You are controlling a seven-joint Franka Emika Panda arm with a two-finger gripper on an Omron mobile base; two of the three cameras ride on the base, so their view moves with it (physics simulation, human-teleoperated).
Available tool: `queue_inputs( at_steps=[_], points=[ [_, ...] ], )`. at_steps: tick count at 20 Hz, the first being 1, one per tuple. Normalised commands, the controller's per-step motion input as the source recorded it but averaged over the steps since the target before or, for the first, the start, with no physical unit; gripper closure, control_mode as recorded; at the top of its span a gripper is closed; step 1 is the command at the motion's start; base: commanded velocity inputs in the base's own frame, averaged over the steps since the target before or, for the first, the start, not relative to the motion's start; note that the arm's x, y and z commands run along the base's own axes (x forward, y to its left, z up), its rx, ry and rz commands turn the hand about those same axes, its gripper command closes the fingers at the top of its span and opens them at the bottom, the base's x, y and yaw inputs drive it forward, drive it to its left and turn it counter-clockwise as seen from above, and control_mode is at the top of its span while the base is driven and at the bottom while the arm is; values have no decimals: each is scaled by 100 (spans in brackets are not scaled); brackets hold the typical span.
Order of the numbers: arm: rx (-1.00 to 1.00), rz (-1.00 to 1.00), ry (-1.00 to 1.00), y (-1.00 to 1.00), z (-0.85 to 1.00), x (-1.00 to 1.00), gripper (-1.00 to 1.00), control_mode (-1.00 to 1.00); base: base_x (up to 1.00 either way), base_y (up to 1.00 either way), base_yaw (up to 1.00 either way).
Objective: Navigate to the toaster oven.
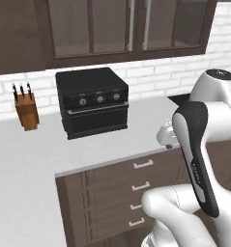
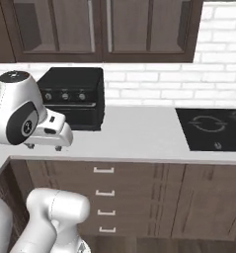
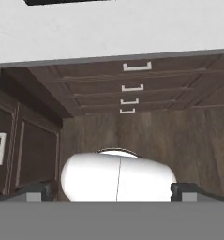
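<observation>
The toaster oven [image 1: 93, 101] is a black box with three round knobs above a door with a bar handle. It stands on the white counter against the brick wall, ahead of the base and a little left. From the other side the toaster oven [image 2: 72, 96] appears just behind my hand. My gripper [image 2: 44, 147] hangs over the counter's front edge, pointing down, short of the oven. Its fingertips [image 3: 38, 191] stand far apart in the hand view with nothing between them, so it is open. A black sliver of the toaster oven [image 3: 69, 1] shows at that view's top.
A wooden knife block [image 1: 27, 110] stands left of the oven. A flat black cooktop [image 2: 216, 128] is set into the counter at the right. Dark drawers [image 1: 141, 185] run below the counter, whose left wing [image 1: 20, 193] juts toward the base. Wall cabinets [image 1: 112, 29] hang above.
</observation>
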Motion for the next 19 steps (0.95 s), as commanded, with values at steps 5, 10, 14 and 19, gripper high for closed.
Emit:
queue_inputs(
  at_steps=[5, 10, 14, 19],
  points=[
    [0, 0, 0, 0, 0, 0, -100, 100, 100, 6, 9],
    [0, 0, 0, 0, 0, 0, -100, 100, 87, 0, 14],
    [0, 0, 0, 0, 0, 0, -100, 100, 52, 1, 9],
    [0, 0, 0, 0, 0, 0, -100, 100, 30, 2, 9]
  ],
)
